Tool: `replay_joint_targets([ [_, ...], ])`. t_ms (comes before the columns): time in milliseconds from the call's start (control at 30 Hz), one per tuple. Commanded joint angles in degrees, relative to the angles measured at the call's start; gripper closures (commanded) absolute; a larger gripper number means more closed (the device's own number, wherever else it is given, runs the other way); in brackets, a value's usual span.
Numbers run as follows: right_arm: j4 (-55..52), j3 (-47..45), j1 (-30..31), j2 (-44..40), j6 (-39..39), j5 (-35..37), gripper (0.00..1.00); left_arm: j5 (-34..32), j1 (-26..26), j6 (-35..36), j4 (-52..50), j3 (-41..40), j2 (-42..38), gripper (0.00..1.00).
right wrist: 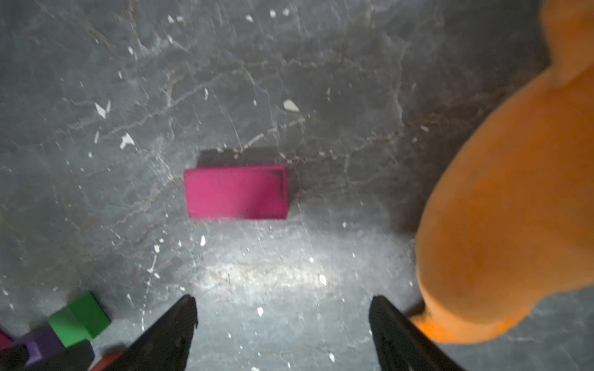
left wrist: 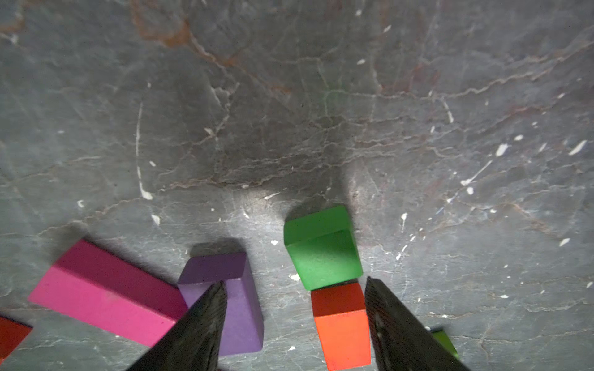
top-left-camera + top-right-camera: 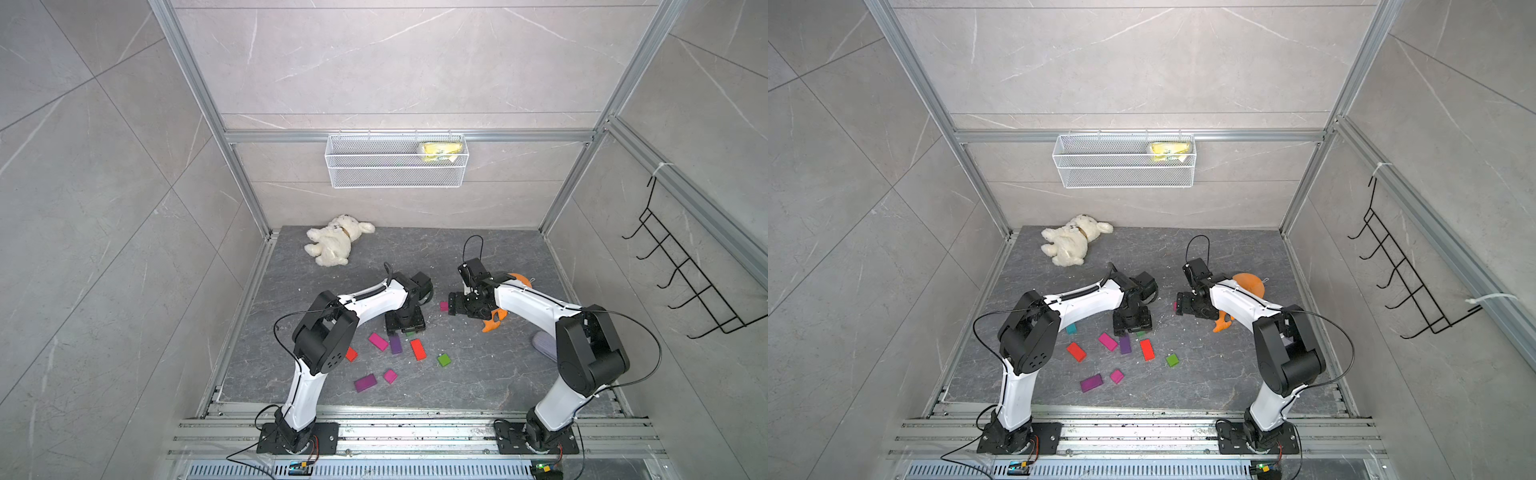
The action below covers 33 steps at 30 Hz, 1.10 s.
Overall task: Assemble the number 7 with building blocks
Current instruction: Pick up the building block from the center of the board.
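Loose building blocks lie scattered on the dark floor, and no number 7 is in view. My left gripper [image 3: 405, 329] [image 2: 294, 286] hangs open low over them. The end of a red block [image 2: 340, 324] [image 3: 418, 349] sits between its fingers, close to one of them. The other finger overlaps a purple block [image 2: 238, 302] [image 3: 395, 344]. A green block [image 2: 321, 250] touches the red one's far end. My right gripper [image 3: 452, 305] [image 1: 283, 308] is open and empty, a short way from a magenta block [image 1: 236, 192] [image 3: 444, 306].
More blocks: magenta [image 3: 377, 341], red [image 3: 351, 354], green [image 3: 444, 360], purple [image 3: 365, 382], pink [image 3: 390, 376], teal [image 3: 1071, 329]. An orange plush toy [image 3: 494, 322] [image 1: 498, 208] lies against the right gripper. A white plush dog [image 3: 336, 241] lies far left; wire basket [image 3: 397, 162] on the back wall.
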Motion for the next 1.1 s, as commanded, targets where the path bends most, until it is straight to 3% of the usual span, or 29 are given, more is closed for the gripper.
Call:
replay_joint_targets([
  [0, 0.4, -2.3, -0.1, -4.2, 0.8, -0.5, 0.13, 0.9, -0.1, -1.3, 0.0, 1.7, 0.8, 0.28],
  [300, 0.9, -5.2, 0.0, -6.8, 1.5, -0.2, 0.13, -1.2, -0.3, -2.2, -0.7, 3.2, -1.4, 0.31],
  [1067, 1.1, -4.8, 0.0, -6.4, 1.4, -0.2, 0.14, -2.6, -1.7, -4.0, -2.3, 4.3, 2.4, 0.36],
])
